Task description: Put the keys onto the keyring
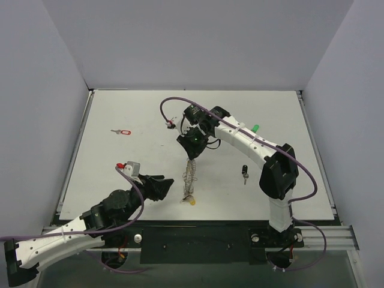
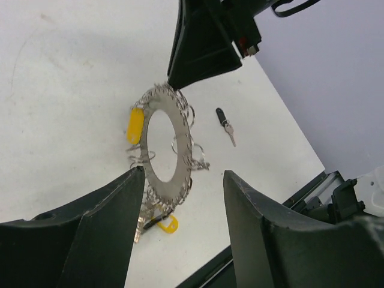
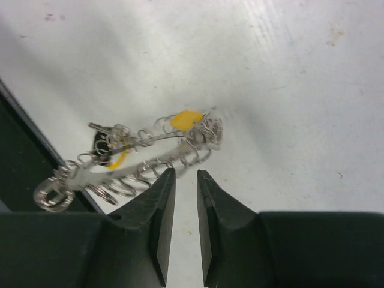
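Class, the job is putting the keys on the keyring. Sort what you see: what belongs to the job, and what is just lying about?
Belongs to the job:
- keyring
- yellow-headed key, at the ring
- red-headed key
- dark-headed key
- green key head, shaft hidden

Just there:
- table
- purple cables

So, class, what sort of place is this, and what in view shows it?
Probably a robotics lab work cell: a white table boxed in by plain panels, with a left arm and right arm mounted on a metal rail.
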`<state>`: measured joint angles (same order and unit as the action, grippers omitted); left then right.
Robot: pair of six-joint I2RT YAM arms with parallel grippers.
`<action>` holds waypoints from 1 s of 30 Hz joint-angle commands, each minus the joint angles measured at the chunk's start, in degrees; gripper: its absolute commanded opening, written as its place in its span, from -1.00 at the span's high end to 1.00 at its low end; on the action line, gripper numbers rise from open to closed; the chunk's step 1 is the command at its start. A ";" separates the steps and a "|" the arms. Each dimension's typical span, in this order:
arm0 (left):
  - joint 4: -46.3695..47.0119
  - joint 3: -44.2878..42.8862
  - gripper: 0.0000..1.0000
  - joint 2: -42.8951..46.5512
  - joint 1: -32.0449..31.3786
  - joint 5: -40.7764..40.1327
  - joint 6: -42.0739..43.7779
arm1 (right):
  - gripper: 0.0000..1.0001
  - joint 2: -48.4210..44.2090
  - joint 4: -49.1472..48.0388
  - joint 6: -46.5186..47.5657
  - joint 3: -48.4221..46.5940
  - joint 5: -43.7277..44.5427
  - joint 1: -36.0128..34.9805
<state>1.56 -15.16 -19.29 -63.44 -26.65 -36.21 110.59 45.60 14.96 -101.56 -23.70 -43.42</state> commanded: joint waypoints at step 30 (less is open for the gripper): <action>-15.97 -26.13 0.02 -54.17 37.95 27.18 0.08 | -0.02 -32.96 -6.83 9.57 32.90 -29.20 19.68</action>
<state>-12.49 -33.78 -66.17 -26.06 -1.56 -40.34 82.37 44.75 26.70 -73.14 -47.05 -26.87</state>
